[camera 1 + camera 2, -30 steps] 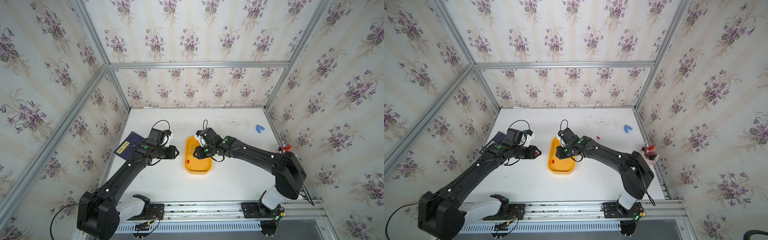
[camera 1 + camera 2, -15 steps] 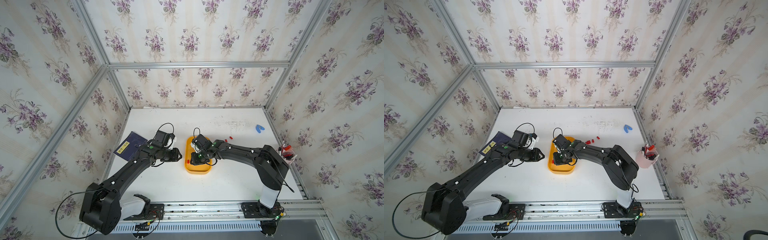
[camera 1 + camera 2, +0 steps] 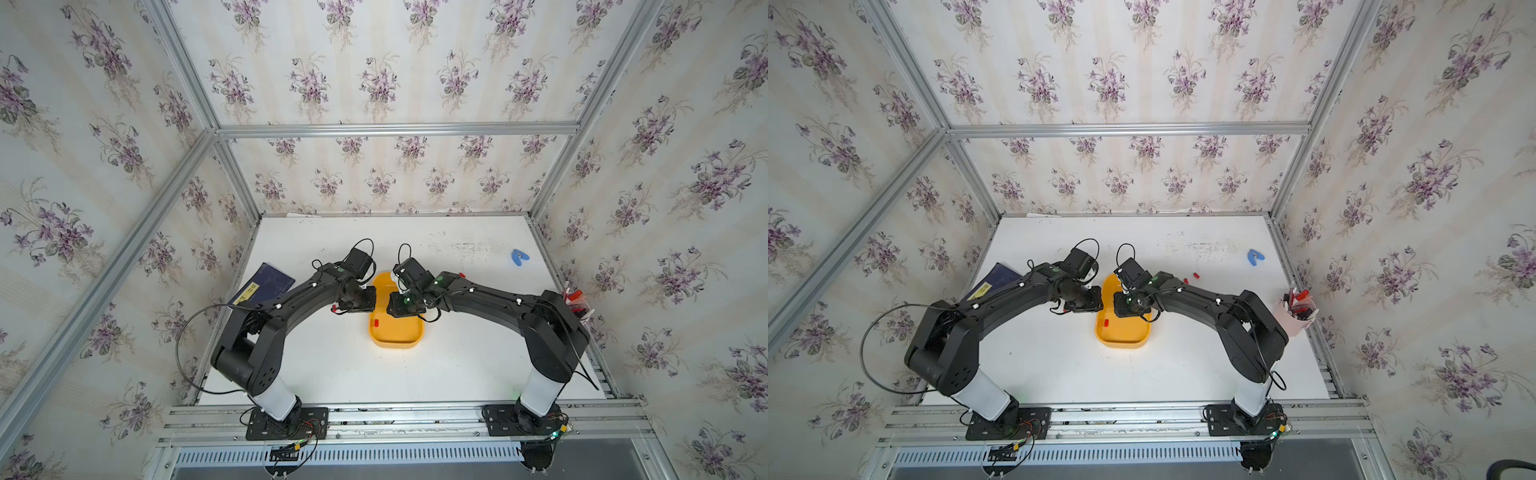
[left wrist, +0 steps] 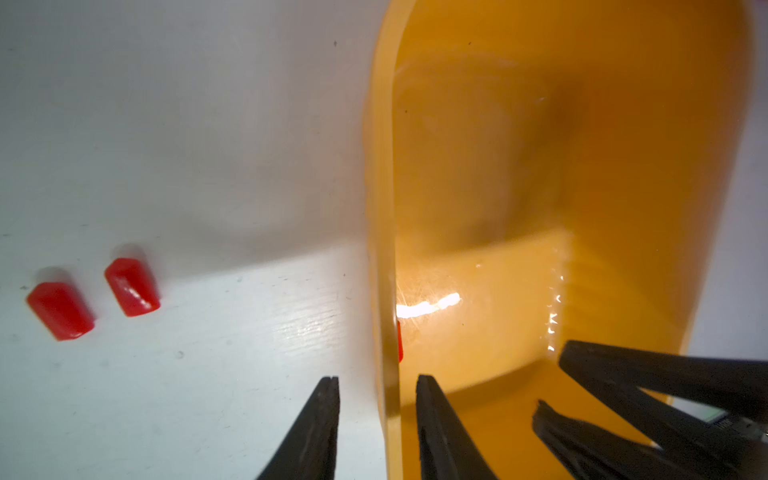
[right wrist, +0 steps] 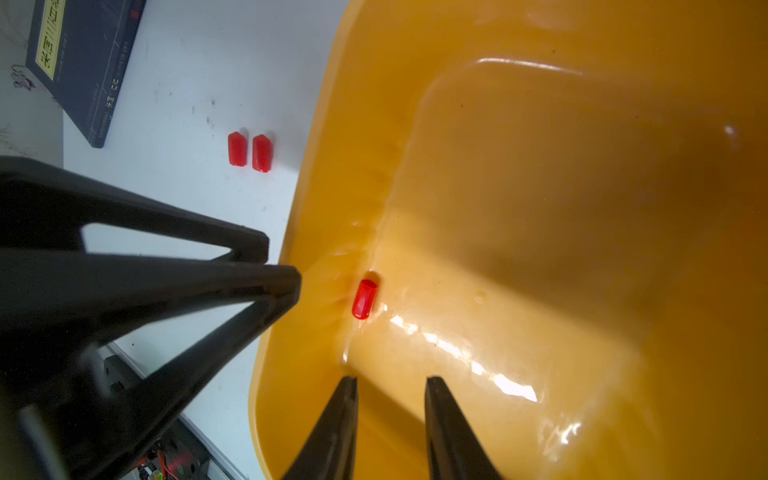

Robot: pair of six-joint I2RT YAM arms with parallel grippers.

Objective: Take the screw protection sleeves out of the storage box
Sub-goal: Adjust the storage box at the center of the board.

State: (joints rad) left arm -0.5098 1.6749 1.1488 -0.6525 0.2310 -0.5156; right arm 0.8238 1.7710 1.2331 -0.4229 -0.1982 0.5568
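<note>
Removal looks close to finished: a single red cap (image 5: 365,299) lies on the floor of the yellow tray (image 3: 395,343), close against the side wall nearest the left arm. Two caps (image 4: 132,286) sit side by side on the white table (image 3: 415,374) just outside that wall, and at least two more caps (image 3: 1196,275) lie on the table by the right arm. Right gripper (image 5: 391,380) hangs inside the tray, fingers apart and empty, with the cap just ahead of its tips. Left gripper (image 4: 376,380) straddles the tray wall, one finger outside and one inside, apart and not visibly pressing it. The next move, as I judge it, calls for the left fingers to close on the tray wall and shift the tray, with the cap still in it. In both top views the wrists cover the tray's far half, so caps beneath them cannot be ruled out. The left wrist view shows only a red sliver behind the wall.
</note>
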